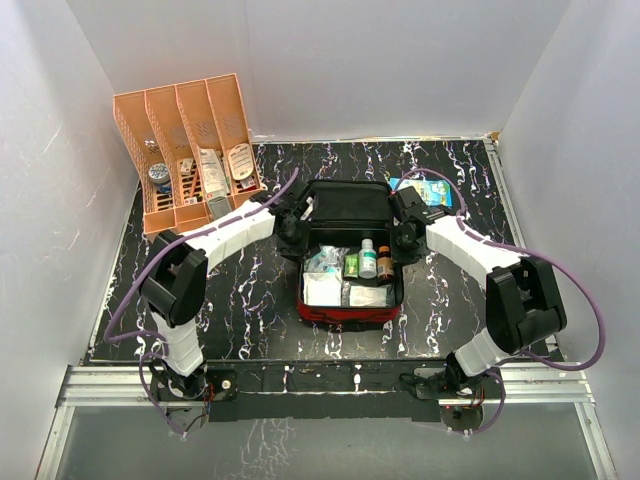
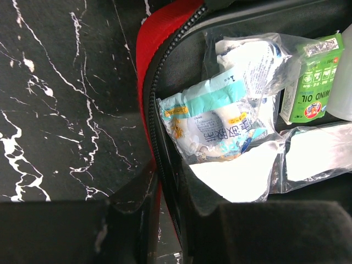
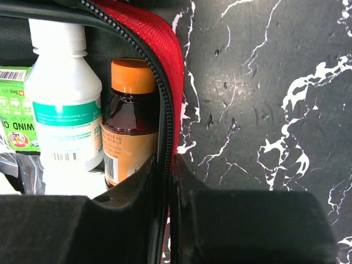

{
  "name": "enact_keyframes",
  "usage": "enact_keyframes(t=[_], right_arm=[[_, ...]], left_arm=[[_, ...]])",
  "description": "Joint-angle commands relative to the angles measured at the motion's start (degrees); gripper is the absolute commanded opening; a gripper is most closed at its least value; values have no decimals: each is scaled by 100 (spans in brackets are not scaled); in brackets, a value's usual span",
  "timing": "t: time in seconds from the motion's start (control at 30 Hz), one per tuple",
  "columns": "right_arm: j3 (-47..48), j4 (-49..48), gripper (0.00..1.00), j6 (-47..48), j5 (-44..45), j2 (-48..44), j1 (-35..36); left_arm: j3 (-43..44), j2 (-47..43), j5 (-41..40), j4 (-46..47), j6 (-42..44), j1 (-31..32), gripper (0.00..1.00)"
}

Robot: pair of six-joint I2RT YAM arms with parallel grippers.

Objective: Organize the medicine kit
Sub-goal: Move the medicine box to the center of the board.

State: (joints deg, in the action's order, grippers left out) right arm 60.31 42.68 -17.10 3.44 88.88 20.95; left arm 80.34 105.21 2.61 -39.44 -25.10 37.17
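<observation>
Medicine kit (image 1: 350,313) sits mid-table (image 1: 240,300), unzipped. Its lid (image 1: 345,205) is folded back toward the far wall, black lining up.

Left gripper (image 1: 295,232) is at the kit's left wall near the hinge. Right gripper (image 1: 405,238) mirrors it on the right wall.

Left wrist view: the red zip edge of the medicine kit (image 2: 147,60) runs down into the left gripper (image 2: 165,203), and the fingers (image 2: 66,231) are pinched on that wall. Right wrist view: same story. The right gripper (image 3: 165,170) has its fingers (image 3: 110,220) clamped on the kit's red edge (image 3: 162,44) (zipper teeth run straight into the gap).

Inside, back row left to right:
- teal-and-white packet (image 2: 212,118) in clear wrap
- green box (image 2: 311,77) printed WIND OIL
- white bottle (image 3: 63,110)
- brown bottle (image 3: 129,126) with an orange cap, hard against the right wall

Front row: white flat packs (image 1: 345,293) side by side.

Orange rack (image 1: 190,150) stands at the far left corner, well apart from the kit, with small items in its slots (too small to read). A blue packet (image 1: 432,190) lies on the table behind the kit's right side, near the right gripper.
</observation>
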Motion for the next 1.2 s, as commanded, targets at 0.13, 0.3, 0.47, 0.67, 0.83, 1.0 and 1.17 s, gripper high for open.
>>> enact_keyframes(t=[0.13,0.3,0.47,0.67,0.83,1.0,1.17], right_arm=[[25,39,0,142,244,100,-47],[297,-6,0,149,251,272,-47],[606,91,24,167,297,260,-48],[1264,343,46,240,394,180,-47],[1914,630,58,273,513,189,-60],[2433,807,63,353,628,254,-124],[2857,900,65,405,596,361,-275]], left_arm=[[-482,-402,457,-443,1,219,4],[-441,-409,477,-416,22,221,29],[-147,-514,469,-338,272,221,77],[97,-972,284,-432,696,221,88],[651,-1140,239,-420,1129,188,88],[1448,-823,1295,15,1285,-463,89],[2324,138,2208,244,1230,-1362,90]])
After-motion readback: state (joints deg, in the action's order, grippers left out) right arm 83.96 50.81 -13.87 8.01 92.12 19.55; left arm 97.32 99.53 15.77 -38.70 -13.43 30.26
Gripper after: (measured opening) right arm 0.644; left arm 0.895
